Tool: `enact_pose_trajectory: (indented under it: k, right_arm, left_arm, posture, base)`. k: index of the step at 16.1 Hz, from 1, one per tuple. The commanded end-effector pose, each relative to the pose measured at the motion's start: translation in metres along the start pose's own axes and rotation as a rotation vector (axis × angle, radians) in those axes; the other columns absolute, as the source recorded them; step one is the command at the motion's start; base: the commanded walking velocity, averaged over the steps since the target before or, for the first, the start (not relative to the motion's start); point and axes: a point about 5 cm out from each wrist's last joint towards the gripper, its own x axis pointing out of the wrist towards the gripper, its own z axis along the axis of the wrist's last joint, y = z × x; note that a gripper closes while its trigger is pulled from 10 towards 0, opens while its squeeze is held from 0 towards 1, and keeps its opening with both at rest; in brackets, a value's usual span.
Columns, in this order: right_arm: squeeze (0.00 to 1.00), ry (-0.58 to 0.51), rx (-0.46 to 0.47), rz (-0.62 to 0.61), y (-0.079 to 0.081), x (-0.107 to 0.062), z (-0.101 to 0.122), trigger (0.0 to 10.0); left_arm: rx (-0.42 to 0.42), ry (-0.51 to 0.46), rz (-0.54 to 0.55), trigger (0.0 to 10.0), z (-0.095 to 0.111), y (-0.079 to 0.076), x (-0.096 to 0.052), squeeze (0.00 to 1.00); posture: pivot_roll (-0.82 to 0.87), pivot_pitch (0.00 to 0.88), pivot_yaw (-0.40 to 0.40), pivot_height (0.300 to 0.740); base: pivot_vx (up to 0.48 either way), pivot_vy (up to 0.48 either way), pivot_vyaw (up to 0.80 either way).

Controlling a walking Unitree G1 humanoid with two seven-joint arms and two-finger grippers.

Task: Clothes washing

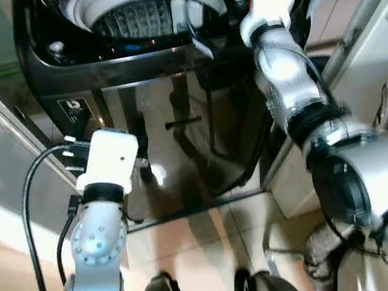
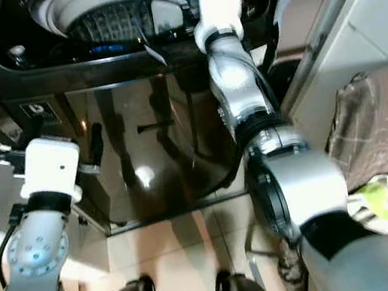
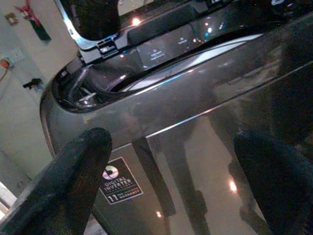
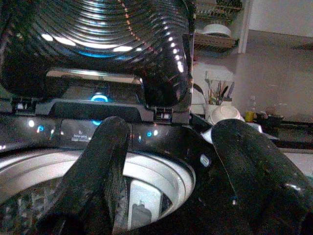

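glossy dark washing machine (image 1: 168, 120) stood at upper centre with lid raised, its drum (image 4: 63, 196) just beneath the spread, empty right gripper (image 4: 168, 171), the nearer one; the left gripper (image 3: 176, 186), also spread, faced the front panel.

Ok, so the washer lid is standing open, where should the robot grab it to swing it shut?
Probably the lid by its exposed side edge, high up and away from the hinges at its base. It stands upright behind the drum, so come from the front, across the opening, with the fingers astride that thin edge. The right gripper, open, already points that way.
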Motion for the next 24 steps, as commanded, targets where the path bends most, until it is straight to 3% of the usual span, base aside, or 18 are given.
enact_pose_trajectory:
  k: [1, 5, 6, 7, 9, 10, 12, 14, 15, 16, 17, 19, 20, 22, 24]
  right_arm:
    - [0.0, -0.042, 0.019, 0.006, -0.006, -0.006, 0.0, 10.0]
    - [0.0, -0.044, 0.032, 0.119, -0.01, -0.056, -0.02, 10.0]
    - [0.0, 0.081, 0.066, 0.183, -0.009, -0.088, -0.044, 10.0]
    - [0.0, 0.145, 0.085, 0.206, -0.01, -0.102, -0.056, 10.0]
    - [0.0, 0.387, 0.145, 0.245, -0.018, -0.149, -0.098, 10.0]
    - [0.0, 0.489, 0.19, 0.204, -0.021, -0.163, -0.111, 10.0]
    - [0.0, 0.528, 0.21, 0.206, -0.022, -0.175, -0.111, 10.0]
    - [0.0, 0.552, 0.148, 0.307, -0.029, -0.199, -0.101, 10.0]
    - [0.0, 0.609, 0.079, 0.383, -0.043, -0.231, -0.099, 10.0]
    - [0.0, 0.689, 0.053, 0.374, -0.057, -0.26, -0.104, 10.0]
    - [0.0, 0.714, 0.043, 0.347, -0.063, -0.271, -0.108, 10.0]
    - [0.0, 0.708, 0.047, 0.308, -0.062, -0.264, -0.116, 10.0]
    - [0.0, 0.694, 0.06, 0.268, -0.06, -0.247, -0.123, 10.0]
    - [0.0, 0.676, 0.071, 0.255, -0.059, -0.224, -0.123, 10.0]
    - [0.0, 0.655, 0.045, 0.272, -0.055, -0.213, -0.122, 10.0]
  left_arm:
    - [0.012, -0.013, 0.006, 10.0, -0.001, -0.001, 0.003, 0.0]
    - [0.021, -0.01, 0.048, 10.0, -0.006, -0.004, 0.014, 0.0]
    - [-0.025, 0.034, 0.052, 10.0, -0.015, -0.01, 0.016, 0.0]
    - [-0.037, 0.061, 0.057, 10.0, -0.02, -0.011, 0.015, 0.0]
    - [-0.081, 0.175, 0.086, 10.0, -0.042, -0.014, 0.014, 0.0]
    - [-0.101, 0.215, 0.09, 10.0, -0.051, -0.014, 0.013, 0.0]
    - [-0.093, 0.259, 0.098, 10.0, -0.063, -0.013, 0.01, 0.0]
    - [-0.091, 0.281, 0.047, 10.0, -0.073, -0.012, -0.013, 0.0]
    - [-0.097, 0.309, 0.003, 10.0, -0.078, -0.012, -0.036, 0.0]
    - [-0.094, 0.307, -0.045, 10.0, -0.078, -0.015, -0.051, 0.0]
    - [-0.093, 0.305, -0.052, 10.0, -0.078, -0.019, -0.053, 0.0]
    - [-0.073, 0.282, -0.044, 10.0, -0.074, -0.025, -0.042, 0.0]
    - [-0.059, 0.249, -0.027, 10.0, -0.068, -0.027, -0.03, 0.0]
    - [-0.066, 0.223, -0.024, 10.0, -0.064, -0.027, -0.023, 0.0]
    - [-0.061, 0.211, -0.014, 10.0, -0.064, -0.024, -0.019, 0.0]
  posture:
    - [0.14, 0.075, -0.058, 0.74]
    - [0.08, 0.034, -0.065, 0.74]
    - [0.05, 0.024, -0.065, 0.74]
    - [0.05, 0.024, -0.065, 0.74]
    - [0.04, 0.009, -0.054, 0.74]
    - [0.04, 0.0, -0.044, 0.74]
    - [0.03, 0.0, -0.034, 0.74]
    - [0.02, 0.0, -0.035, 0.74]
    - [0.03, 0.0, -0.035, 0.74]
    - [0.02, 0.005, -0.033, 0.74]
    - [0.02, 0.005, -0.033, 0.74]
    - [0.02, 0.0, -0.034, 0.74]
    - [0.01, 0.0, -0.034, 0.74]
    - [0.01, 0.0, -0.034, 0.74]
    - [0.02, 0.0, -0.037, 0.74]
  base:
    - [0.0, 0.0, 0.0]
    - [0.0, 0.0, 0.0]
    - [0.0, 0.0, 0.0]
    - [0.0, 0.0, 0.0]
    - [0.0, 0.0, 0.0]
    - [0.0, 0.0, 0.0]
    - [0.0, 0.0, 0.0]
    - [0.0, 0.0, 0.0]
    - [0.0, 0.0, 0.0]
    - [0.0, 0.0, 0.0]
    - [0.0, 0.0, 0.0]
    - [0.0, 0.0, 0.0]
    - [0.0, 0.0, 0.0]
    - [0.0, 0.0, 0.32]
    - [0.0, 0.0, 0.56]
